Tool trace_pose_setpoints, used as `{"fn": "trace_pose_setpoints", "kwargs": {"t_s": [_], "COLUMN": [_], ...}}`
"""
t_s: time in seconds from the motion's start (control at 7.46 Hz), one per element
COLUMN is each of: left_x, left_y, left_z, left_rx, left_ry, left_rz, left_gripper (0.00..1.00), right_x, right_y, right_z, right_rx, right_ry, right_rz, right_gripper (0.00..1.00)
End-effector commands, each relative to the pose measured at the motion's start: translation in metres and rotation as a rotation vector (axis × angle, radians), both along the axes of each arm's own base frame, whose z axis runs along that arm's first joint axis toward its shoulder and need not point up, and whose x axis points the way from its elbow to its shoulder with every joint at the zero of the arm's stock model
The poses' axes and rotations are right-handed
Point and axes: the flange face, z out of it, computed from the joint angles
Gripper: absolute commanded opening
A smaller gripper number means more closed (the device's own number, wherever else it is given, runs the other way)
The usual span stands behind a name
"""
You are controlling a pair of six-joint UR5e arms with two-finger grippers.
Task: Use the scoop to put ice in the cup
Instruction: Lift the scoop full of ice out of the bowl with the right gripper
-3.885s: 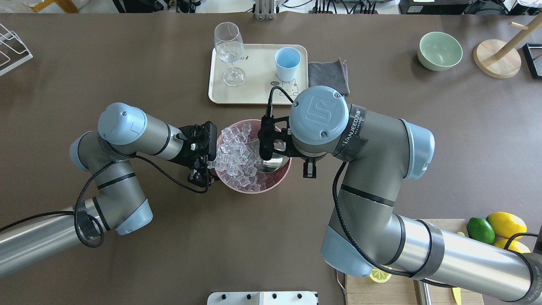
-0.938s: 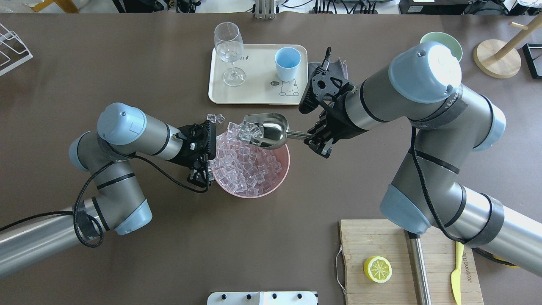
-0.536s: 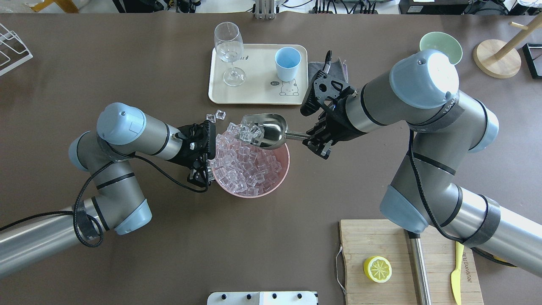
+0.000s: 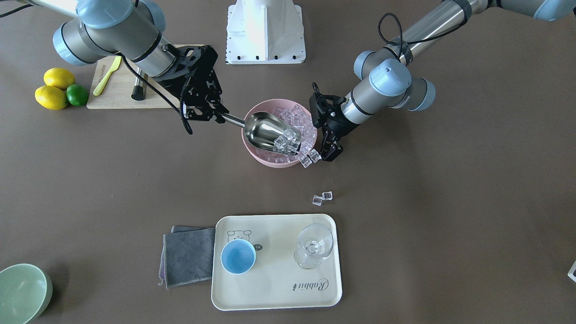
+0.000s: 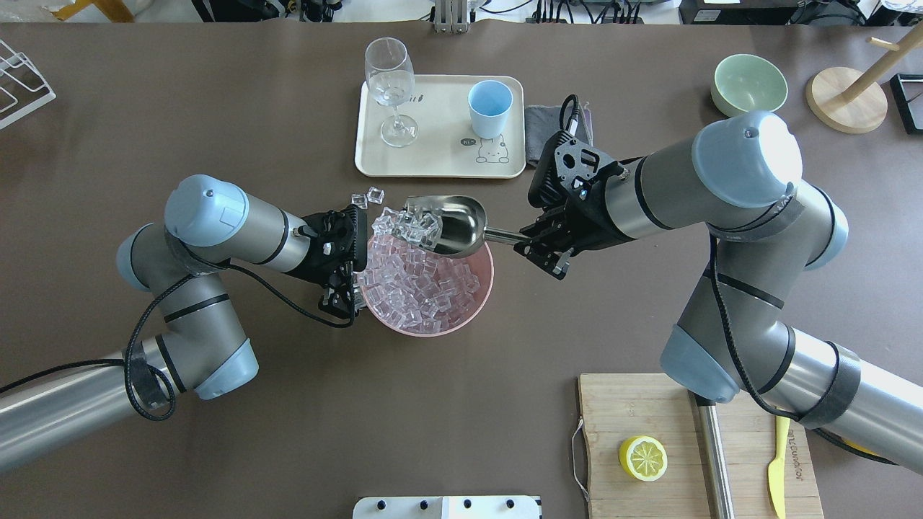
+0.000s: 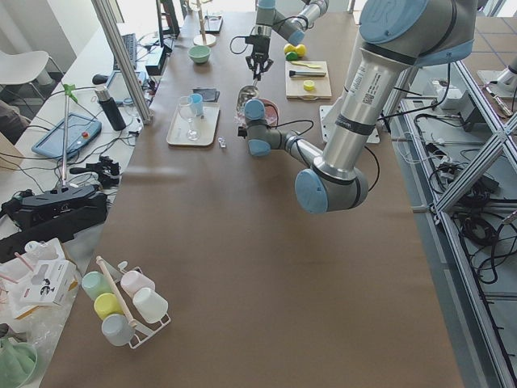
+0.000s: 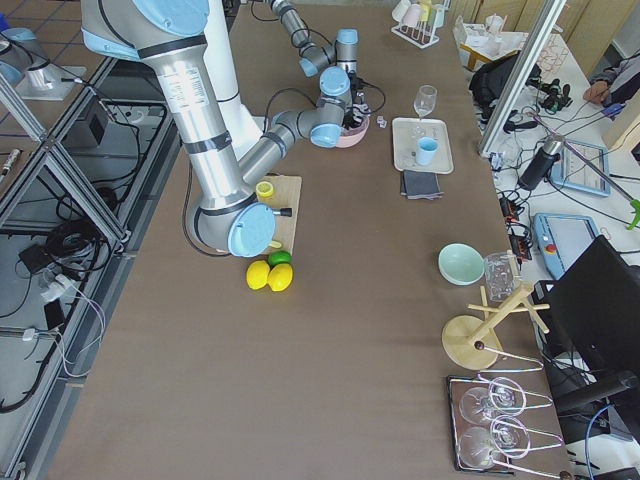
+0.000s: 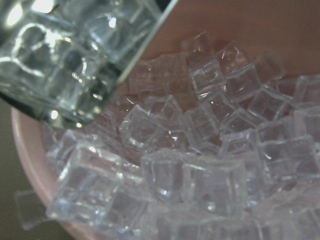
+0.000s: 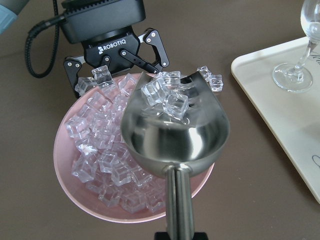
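My right gripper [image 5: 532, 241] is shut on the handle of the steel scoop [image 5: 456, 222], holding it level over the far rim of the pink bowl [image 5: 433, 328]. Several clear ice cubes [image 5: 414, 223] lie heaped at the scoop's mouth, as the right wrist view [image 9: 165, 95] shows. The bowl holds many more ice cubes [image 5: 418, 281]. My left gripper [image 5: 358, 263] is open at the bowl's left rim, jaws spread wide, holding nothing. The light-blue cup [image 5: 490, 108] stands empty on the cream tray [image 5: 433, 162], beyond the bowl.
Two loose ice cubes [image 5: 368, 196] lie on the table between bowl and tray. A wine glass [image 5: 389, 79] stands on the tray, a grey cloth [image 5: 541, 126] beside it. A green bowl [image 5: 748, 85], a wooden stand [image 5: 847, 97] and a cutting board with a half lemon [image 5: 642, 458] are on the right.
The scoop, earlier dug into the bowl, has lifted out loaded with ice and edged left. Two cubes have dropped onto the table. The left arm has not moved.
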Motion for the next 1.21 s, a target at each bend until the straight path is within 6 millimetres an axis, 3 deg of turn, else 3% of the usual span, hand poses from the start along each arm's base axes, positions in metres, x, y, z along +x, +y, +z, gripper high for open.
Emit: {"fn": "trace_pose_setpoints", "kwargs": {"t_s": [0.0, 0.27, 0.67, 1.07], "left_x": [-0.001, -0.003, -0.007, -0.04], "left_y": [-0.001, -0.003, -0.006, -0.022], "left_z": [0.001, 0.0, 0.0, 0.003], "left_rx": [-0.001, -0.001, 0.0, -0.025], "left_ry": [-0.002, 0.001, 0.001, 0.005], "left_rz": [-0.001, -0.007, -0.011, -0.001], "left_gripper": [0.99, 0.99, 0.99, 0.99], "right_x": [0.008, 0.016, 0.046, 0.071], "right_y": [0.011, 0.015, -0.019, -0.044], "right_z": [0.015, 0.018, 0.017, 0.015], "right_rx": [0.006, -0.042, -0.132, -0.208], "right_ry": [-0.07, -0.119, -0.11, -0.107], "right_rz": [-0.006, 0.012, 0.092, 0.174], "right_gripper": [0.0, 0.0, 0.0, 0.0]}}
